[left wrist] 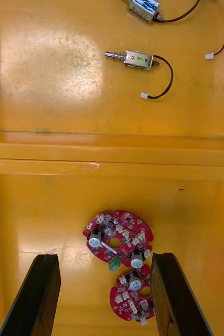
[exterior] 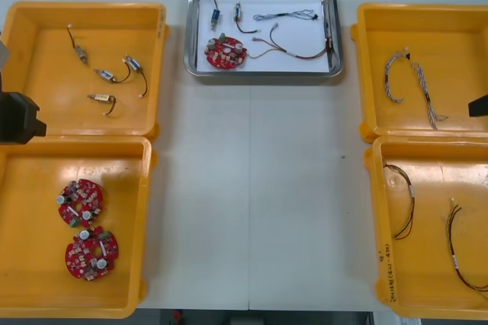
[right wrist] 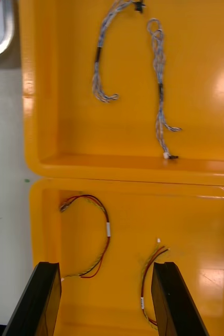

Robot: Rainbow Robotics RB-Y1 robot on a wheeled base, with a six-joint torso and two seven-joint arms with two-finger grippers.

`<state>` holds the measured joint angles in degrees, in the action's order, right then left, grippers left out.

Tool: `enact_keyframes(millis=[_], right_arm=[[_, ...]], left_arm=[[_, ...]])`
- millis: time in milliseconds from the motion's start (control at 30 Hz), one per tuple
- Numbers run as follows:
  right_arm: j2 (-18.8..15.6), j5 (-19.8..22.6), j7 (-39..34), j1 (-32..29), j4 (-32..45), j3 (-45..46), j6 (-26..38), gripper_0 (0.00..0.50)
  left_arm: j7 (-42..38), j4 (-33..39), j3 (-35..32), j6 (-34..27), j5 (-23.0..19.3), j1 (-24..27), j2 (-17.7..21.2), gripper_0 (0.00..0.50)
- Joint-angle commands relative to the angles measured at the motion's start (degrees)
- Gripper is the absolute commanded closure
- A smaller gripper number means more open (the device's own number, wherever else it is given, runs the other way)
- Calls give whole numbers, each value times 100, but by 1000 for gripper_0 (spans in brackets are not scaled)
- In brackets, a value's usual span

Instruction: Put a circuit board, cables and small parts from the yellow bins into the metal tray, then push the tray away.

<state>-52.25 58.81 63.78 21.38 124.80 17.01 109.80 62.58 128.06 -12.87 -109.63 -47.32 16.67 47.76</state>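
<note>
Metal tray (exterior: 263,75) sits at the table's (exterior: 252,188) far middle, holding a red circuit board (exterior: 224,52), cables (exterior: 286,14) and small metal parts (exterior: 216,17). My left gripper (left wrist: 105,257) hangs wide open, empty, over two spare boards (left wrist: 118,239) (in the near bin (left wrist: 38,220)); my right gripper (right wrist: 106,265) likewise, over red-and-yellow cables (right wrist: 93,236).

A broad strip of bare light table (exterior: 252,203) ran down the middle between the four yellow plastic bins (exterior: 38,88), open from the near edge up to the shiny rectangular metal tray (exterior: 267,66) at the far side. The raised walls where each side's two bins met formed ridges to cross. A round red circuit board (exterior: 225,52), thin cables (exterior: 286,14) and small metal parts (exterior: 216,16) crowded the tray's white floor.
</note>
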Motion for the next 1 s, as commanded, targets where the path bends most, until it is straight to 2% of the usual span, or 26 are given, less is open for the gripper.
enact_keyframes(millis=[33, 100, 367, 567, 1000], right_arm=[[-189, -256, 416, -547, 18, 532, 20, 0], [-163, -327, 592, -732, -9, 663, 20, 0], [110, -151, 847, -1180, -387, 989, 20, 0], [110, -265, 979, -1215, -387, 953, 20, 0], [110, -212, 1014, -1215, -369, 848, 20, 0]], left_arm=[[518, 167, -163, -37, 38, -93, 41, 0], [518, 167, -163, -37, 38, -93, 41, 0], [518, 167, -163, -37, 38, -93, 41, 0], [518, 167, -163, -37, 38, -93, 41, 0], [518, 167, -163, -37, 38, -93, 41, 0]])
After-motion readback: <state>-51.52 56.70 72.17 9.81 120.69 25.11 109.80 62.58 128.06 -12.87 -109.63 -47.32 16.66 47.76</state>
